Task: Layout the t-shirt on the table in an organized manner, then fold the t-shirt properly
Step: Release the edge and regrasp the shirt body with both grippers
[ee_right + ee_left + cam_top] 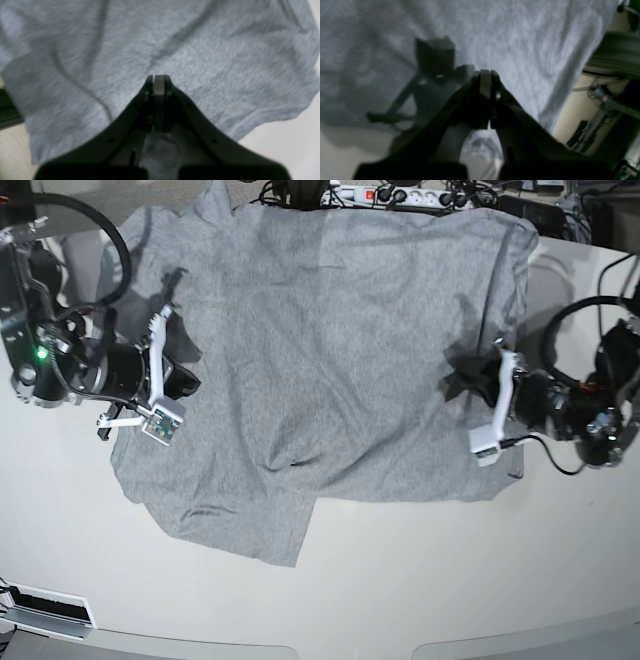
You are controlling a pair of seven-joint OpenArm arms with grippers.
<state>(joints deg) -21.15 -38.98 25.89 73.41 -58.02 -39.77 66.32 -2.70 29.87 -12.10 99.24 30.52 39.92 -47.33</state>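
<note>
White and glossy, the surface (400, 580) runs well beyond the cloth on the near side, with cables and a power strip (385, 194) lining its far edge. Spread across the middle lies the t-shirt (330, 350), heather-grey, mostly opened out but rumpled, its lower edge stepped and uneven and one corner drooping toward the camera. No lettering shows in the base view. The left gripper (485, 75) sits over the shirt's side edge with its jaws pressed together; the right gripper (158, 78) is likewise clenched over the opposite side. Whether either has pinched a layer of cloth is hard to say, since both wrist views are blurred. Judged from its creases and drape, the fabric is light, limp and easily dragged, likely to bunch rather than slide flat. The darker hems and sleeve edges look the soundest places to grasp, taken at two corners together so the cloth stays taut.
</note>
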